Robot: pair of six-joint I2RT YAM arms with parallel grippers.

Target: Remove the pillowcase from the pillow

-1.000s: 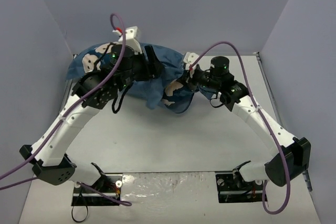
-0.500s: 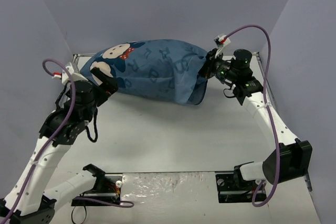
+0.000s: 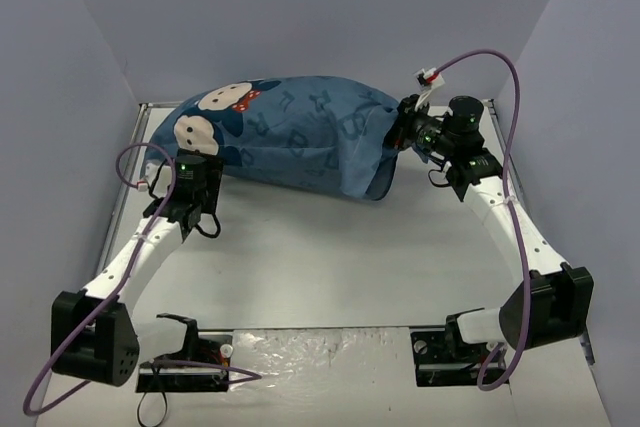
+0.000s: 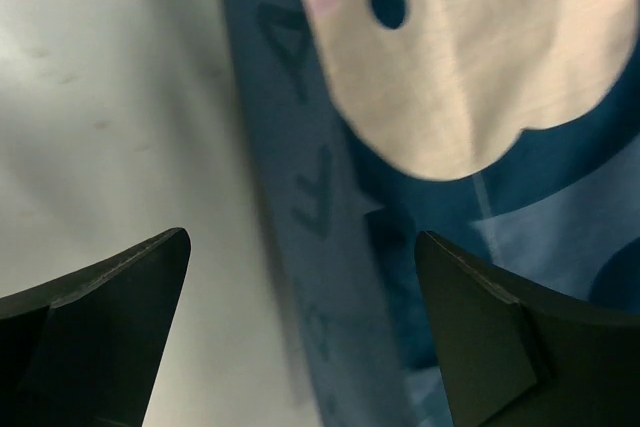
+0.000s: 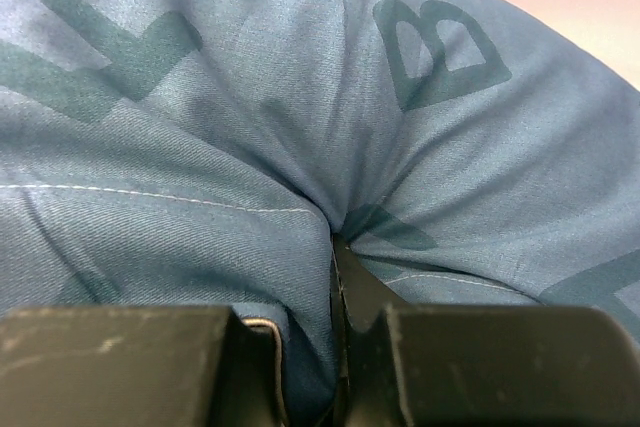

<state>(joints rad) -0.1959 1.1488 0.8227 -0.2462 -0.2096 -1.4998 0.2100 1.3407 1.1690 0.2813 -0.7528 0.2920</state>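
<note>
The dark-blue pillowcase [image 3: 290, 137], printed with letters and cartoon mouse faces, lies stuffed across the back of the table. The white pillow is hidden inside it. My right gripper [image 3: 400, 130] is shut on a fold of the pillowcase [image 5: 330, 127] at its right end, the cloth bunched between the jaws. My left gripper [image 3: 195, 179] is open and empty just in front of the pillowcase's left end. Its view shows the cloth edge and a cream mouse face [image 4: 470, 57] between the spread fingers [image 4: 480, 337], not touched.
The white table [image 3: 320, 257] spreads in front of the pillowcase. Grey-blue walls close the back and both sides. The open mouth of the cover hangs at the lower right [image 3: 370, 187]. Arm bases and purple cables sit at the near edge.
My left arm has swung from the pillowcase's middle down to its left end. My right gripper pulled the cloth right and the crumpled bundle spread out long.
</note>
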